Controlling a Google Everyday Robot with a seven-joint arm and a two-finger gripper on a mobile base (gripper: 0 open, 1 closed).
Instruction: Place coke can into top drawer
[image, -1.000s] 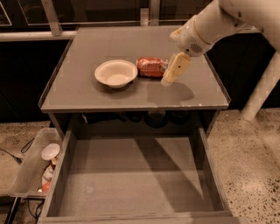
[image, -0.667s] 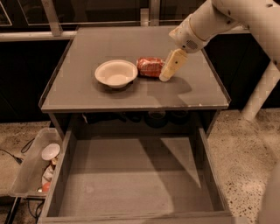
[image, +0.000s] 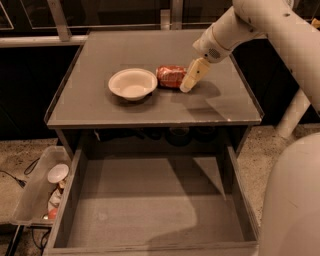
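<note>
At about 8 o'clock in the view a translucent plastic bin with odds and ends in it hangs beside the cabinet. The top drawer stands pulled out at 6 o'clock, its grey floor bare. On the cabinet top the white bowl sits towards 11 o'clock. The coke can lies on its side at the bowl's 3 o'clock, just beside its rim. The gripper is down at the can's 3 o'clock end, close against it, with the arm reaching in from 1 o'clock. Whether the gripper is released or grasping cannot be told.

The step in hand looks like the approach and grasp, with the can not yet lifted. The next move probably calls for a firm hold on the lying can without nudging the bowl, then a carry towards 6 o'clock over the open drawer.
</note>
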